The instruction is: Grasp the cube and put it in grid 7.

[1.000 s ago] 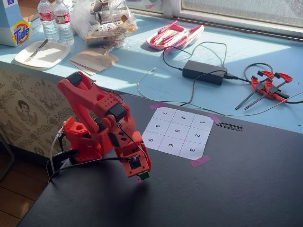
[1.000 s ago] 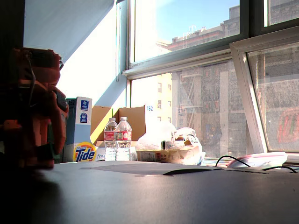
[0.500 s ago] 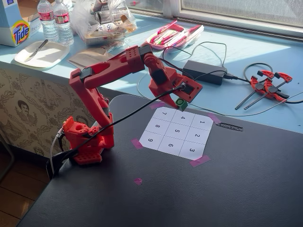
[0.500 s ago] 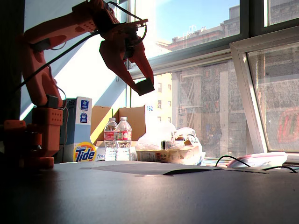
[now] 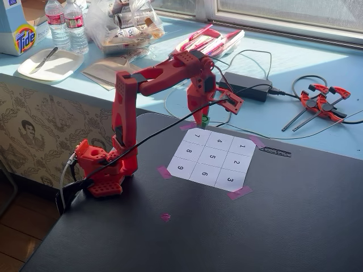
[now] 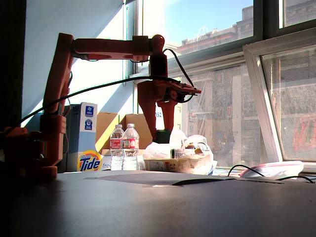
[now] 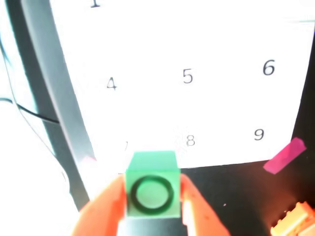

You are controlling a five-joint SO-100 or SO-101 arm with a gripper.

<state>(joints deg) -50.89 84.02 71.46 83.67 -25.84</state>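
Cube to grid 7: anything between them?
Nothing. The gripper holds the cube above bare paper by grid 7, per the wrist view.

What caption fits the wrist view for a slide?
Red hand holding the green cube above the numbered sheet, near cell 7.

The dark table point(image 5: 272, 226) has the white numbered grid sheet point(image 5: 212, 158) taped flat with pink tape bits point(image 5: 239, 193), plus the red arm's base point(image 5: 99, 170) near one edge.
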